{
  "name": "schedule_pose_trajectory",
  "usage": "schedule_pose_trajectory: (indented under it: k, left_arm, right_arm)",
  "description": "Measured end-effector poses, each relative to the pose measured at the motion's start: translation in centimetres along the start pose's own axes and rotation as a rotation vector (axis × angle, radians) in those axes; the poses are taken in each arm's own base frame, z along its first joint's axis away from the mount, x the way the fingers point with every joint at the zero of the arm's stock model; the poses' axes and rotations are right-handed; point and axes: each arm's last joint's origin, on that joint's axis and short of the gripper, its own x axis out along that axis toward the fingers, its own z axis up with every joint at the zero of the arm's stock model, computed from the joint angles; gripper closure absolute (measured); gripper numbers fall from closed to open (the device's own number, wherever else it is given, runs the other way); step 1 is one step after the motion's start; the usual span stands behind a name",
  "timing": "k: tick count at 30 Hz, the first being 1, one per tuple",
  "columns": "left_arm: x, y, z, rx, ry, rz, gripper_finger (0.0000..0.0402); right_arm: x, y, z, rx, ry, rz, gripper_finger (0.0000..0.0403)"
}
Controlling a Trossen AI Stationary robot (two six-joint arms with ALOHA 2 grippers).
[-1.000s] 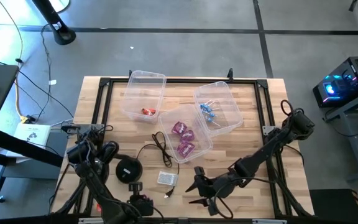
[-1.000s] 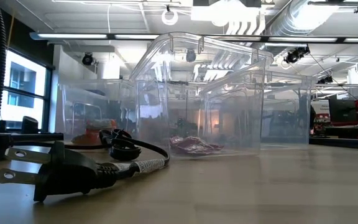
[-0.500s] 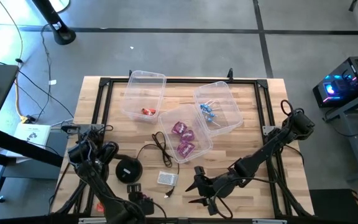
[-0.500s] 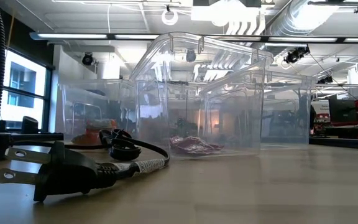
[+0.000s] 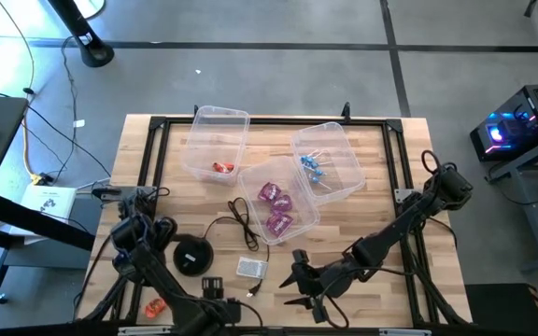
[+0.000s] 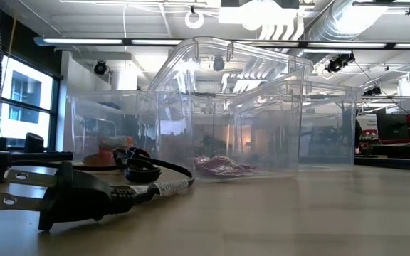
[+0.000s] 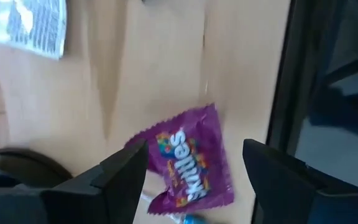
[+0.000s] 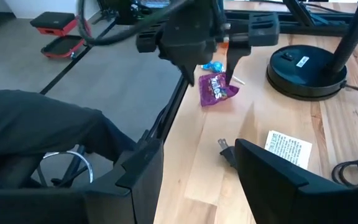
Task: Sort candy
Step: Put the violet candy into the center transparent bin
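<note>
My left gripper (image 5: 220, 291) hangs open at the table's near edge. A purple candy (image 7: 188, 167) lies flat on the wood between its two fingers, which stand on either side of it and apart from it. A blue candy (image 8: 213, 65) lies just beside the purple one (image 8: 216, 88). An orange-red candy (image 5: 154, 305) lies near the front left corner. Three clear bins hold sorted candy: orange-red (image 5: 222, 168), purple (image 5: 276, 205) and blue (image 5: 314, 168). My right gripper (image 5: 294, 278) waits open, high over the front of the table.
A white box (image 5: 252, 268) with a black cable (image 5: 236, 224) and a plug (image 6: 62, 195) lies in front of the bins. A black round base (image 5: 192, 254) stands by my left arm. The table's black frame rail (image 7: 291, 74) runs along the near edge close to the purple candy.
My left arm has stretched out, and its gripper has come down a little at the near edge. The orange-red candy at the front left has come into view from under the arm.
</note>
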Motion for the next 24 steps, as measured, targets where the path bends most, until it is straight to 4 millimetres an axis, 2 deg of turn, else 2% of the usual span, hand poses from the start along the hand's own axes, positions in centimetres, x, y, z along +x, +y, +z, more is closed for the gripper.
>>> schedule_pose_trajectory:
  k: [8, 19, 24]
  left_arm:
    - [0.9, 0.3, -1.5, 0.06, 0.071, 0.152, 0.0144]
    - [3.8, 1.0, -2.3, 0.064, 0.09, 0.058, 0.0144]
    - [5.5, 1.9, -2.3, 0.056, 0.134, 0.014, 0.0144]
  right_arm:
    - [0.0, 0.0, -0.1, 0.002, 0.009, -0.001, 0.021]
    - [0.0, 0.0, -0.1, 0.006, 0.009, -0.002, 0.021]
    - [0.0, 0.0, -0.1, 0.005, 0.009, -0.003, 0.021]
